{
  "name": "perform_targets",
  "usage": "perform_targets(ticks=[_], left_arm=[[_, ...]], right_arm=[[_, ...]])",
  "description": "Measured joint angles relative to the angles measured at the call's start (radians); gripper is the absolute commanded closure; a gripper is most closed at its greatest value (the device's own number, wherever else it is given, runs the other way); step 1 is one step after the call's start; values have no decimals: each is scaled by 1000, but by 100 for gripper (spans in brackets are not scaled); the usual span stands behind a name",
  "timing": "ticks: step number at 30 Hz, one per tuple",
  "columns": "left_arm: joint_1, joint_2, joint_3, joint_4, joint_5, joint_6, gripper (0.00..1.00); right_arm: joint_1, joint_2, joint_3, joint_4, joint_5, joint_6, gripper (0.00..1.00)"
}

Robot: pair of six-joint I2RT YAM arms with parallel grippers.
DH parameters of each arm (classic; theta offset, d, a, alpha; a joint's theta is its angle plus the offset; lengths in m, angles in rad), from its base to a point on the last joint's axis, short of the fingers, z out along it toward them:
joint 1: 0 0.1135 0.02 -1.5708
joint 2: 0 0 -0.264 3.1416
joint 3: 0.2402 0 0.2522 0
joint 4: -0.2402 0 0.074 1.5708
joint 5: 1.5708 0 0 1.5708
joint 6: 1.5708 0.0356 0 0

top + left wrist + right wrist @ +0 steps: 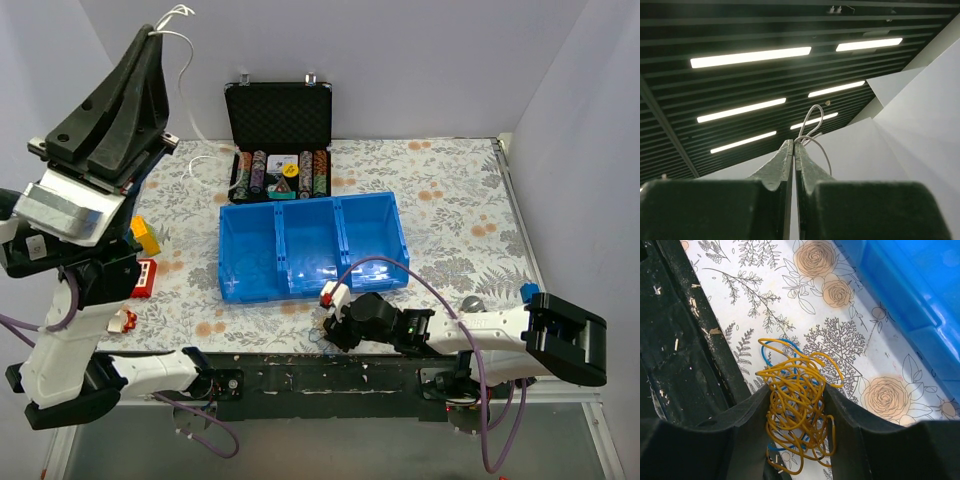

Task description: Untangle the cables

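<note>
A clump of thin yellow and blue cables (797,410) lies on the flowered table by its near edge; it shows dimly in the top view (322,335). My right gripper (796,392) is low over it, its two fingers at the clump's sides, still partly open and closing on it; it also shows in the top view (333,327). My left gripper (157,33) is raised high at the far left, shut on a thin white cable (188,70) that hangs down to the table. In the left wrist view the jaws (793,142) meet, with the white cable (813,122) looping out above them.
A blue three-compartment tray (312,201) stands just behind the right gripper, its wall near in the right wrist view (910,295). An open black case of poker chips (281,172) is behind it. A yellow block (146,236) and a red-and-white object (146,278) lie at the left. The black front rail (675,345) borders the clump.
</note>
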Motion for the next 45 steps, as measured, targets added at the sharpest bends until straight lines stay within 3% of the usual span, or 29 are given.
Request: perform_targets(ticks=[8,16,28,36,45], left_arm=[[0,-79,-270,35,-49,52,100],[0,-92,-497,28,-111,39,100],[0,-86,-644,63,-159,-19,100],[1,-29,-808,116,-190,-9,100],[23,29,-837,128,-208,-8,100]], right_arm=[[0,-84,0,-63,-12,3,64],[0,-229,-11,-118,-40,28,69],[0,-429,-127,-180,-42,99,70],[0,-443,-144,-190,-34,113,70],[0,-455,-146,-191,-23,118,71]])
